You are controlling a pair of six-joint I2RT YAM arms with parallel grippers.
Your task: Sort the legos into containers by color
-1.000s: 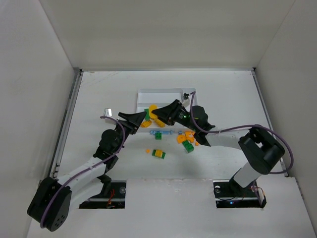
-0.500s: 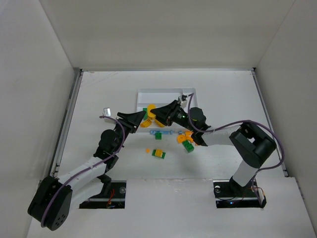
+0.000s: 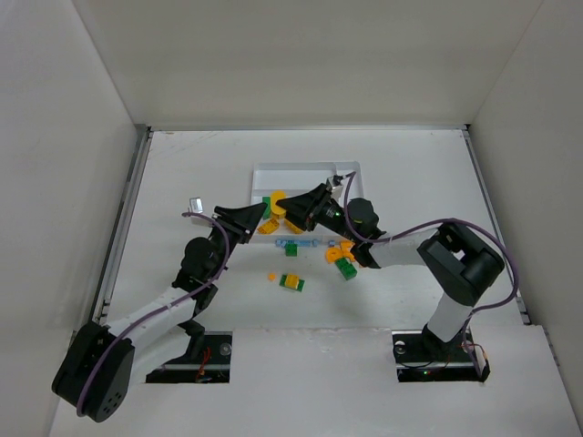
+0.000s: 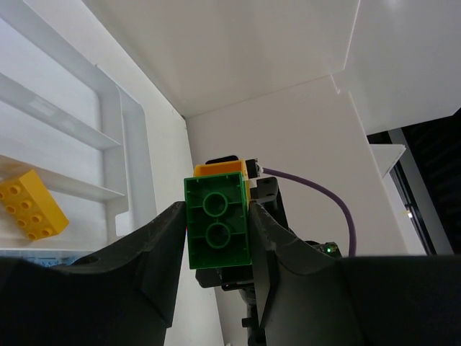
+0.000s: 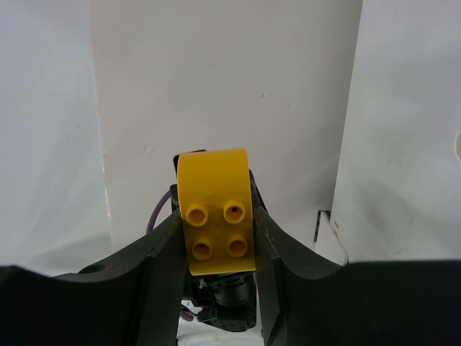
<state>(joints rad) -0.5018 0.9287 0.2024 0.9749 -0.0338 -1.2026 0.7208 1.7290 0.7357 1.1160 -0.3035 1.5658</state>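
1. So, the left gripper (image 4: 217, 220) is clamped on a green brick (image 4: 216, 241), with a finger pressing each side, bottom centre of the left wrist view.
2. The right gripper (image 5: 216, 227) is clamped the same way on a curved yellow brick (image 5: 215, 202), in the middle of the right wrist view.
3. In the top view the two grippers sit nose to nose over the lower edge of the tray (image 3: 305, 168), mid-frame. The green and yellow pieces look like they're touching, but we can't tell if they're snapped together.
4. If they are, we reckon the trick is to keep both grips firm and pull straight apart along the studs. Twisting could pop a tiny brick out of the fingers.
5. For the drop, one yellow lego (image 4: 29, 205) lies in a tray section at the left of the left wrist view, so yellow goes there and green goes in another section. We'd get low before letting go so nothing bounces out.
6. Some loose legos (image 3: 291, 283) sit just below the tray in the top view, so we'd watch that the arms don't sweep them.
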